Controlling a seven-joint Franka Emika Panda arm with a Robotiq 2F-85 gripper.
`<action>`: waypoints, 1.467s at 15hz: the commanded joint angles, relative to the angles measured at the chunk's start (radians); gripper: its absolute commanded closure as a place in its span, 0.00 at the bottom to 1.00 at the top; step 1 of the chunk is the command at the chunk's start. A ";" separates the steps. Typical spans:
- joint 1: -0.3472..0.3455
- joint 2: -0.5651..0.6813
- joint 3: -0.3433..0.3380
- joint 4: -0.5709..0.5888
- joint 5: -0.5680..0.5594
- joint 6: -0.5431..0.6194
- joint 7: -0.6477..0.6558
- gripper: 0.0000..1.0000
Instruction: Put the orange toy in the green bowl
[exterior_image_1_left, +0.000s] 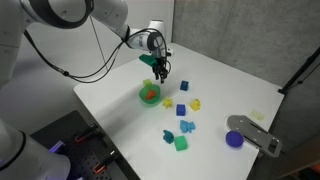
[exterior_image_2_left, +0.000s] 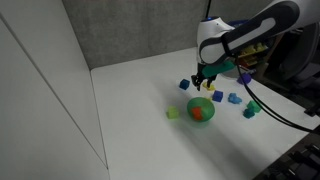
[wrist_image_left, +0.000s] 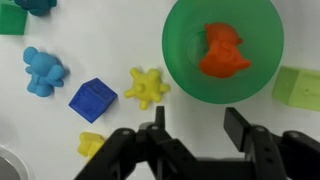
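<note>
The orange toy (wrist_image_left: 222, 52) lies inside the green bowl (wrist_image_left: 180, 70) in the wrist view. It also shows in both exterior views (exterior_image_1_left: 151, 96) (exterior_image_2_left: 198, 114), resting in the bowl (exterior_image_1_left: 141, 94) (exterior_image_2_left: 209, 104) on the white table. My gripper (wrist_image_left: 197, 118) is open and empty. It hangs above the table just beside the bowl (exterior_image_1_left: 160, 72) (exterior_image_2_left: 205, 82), with nothing between the fingers.
Small toys lie around the bowl: a yellow spiky piece (wrist_image_left: 147, 87), a blue cube (wrist_image_left: 92, 99), a blue figure (wrist_image_left: 43, 70), and a light green cube (wrist_image_left: 297, 86). A purple ball (exterior_image_1_left: 234, 139) and a grey object (exterior_image_1_left: 255, 133) sit near the table's edge.
</note>
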 joint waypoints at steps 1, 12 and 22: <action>-0.028 -0.124 0.017 -0.092 -0.006 0.022 -0.050 0.08; -0.107 -0.413 0.033 -0.201 -0.028 -0.077 -0.215 0.00; -0.162 -0.699 0.068 -0.411 -0.005 -0.234 -0.307 0.00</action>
